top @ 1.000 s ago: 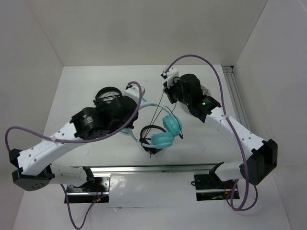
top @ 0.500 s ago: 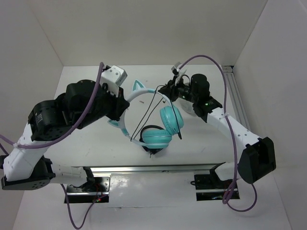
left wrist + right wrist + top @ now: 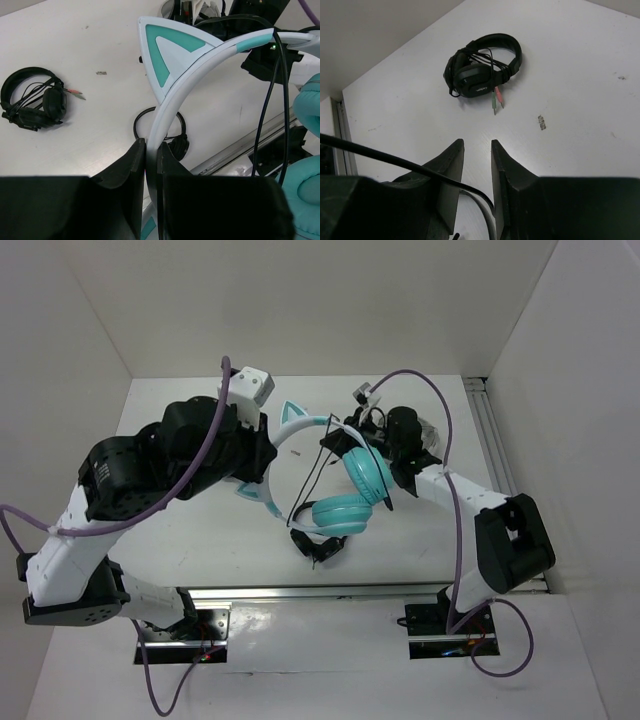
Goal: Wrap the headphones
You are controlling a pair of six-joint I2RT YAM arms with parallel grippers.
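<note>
Headphones [image 3: 340, 512] are held up over the table [image 3: 420, 540] in the top view. Only the left wrist view shows the left gripper [image 3: 150, 146] pressed tight on their pale headband [image 3: 200, 65] below a cat ear [image 3: 167, 52]. The right wrist view shows the right gripper [image 3: 476, 144] with a narrow gap and the black cable [image 3: 395, 159] crossing one finger, pinched or not I cannot tell. Both wrist views catch small black headphones [image 3: 32, 100] lying on the table, which the top view does not show.

Open table [image 3: 200, 550] front-left, centre blocked by raised headphones [image 3: 345, 495] w/ cable [image 3: 310, 475] strung across, small black headphones [image 3: 32, 100] lying back-left, walls [image 3: 90, 320] close on 3 sides
</note>
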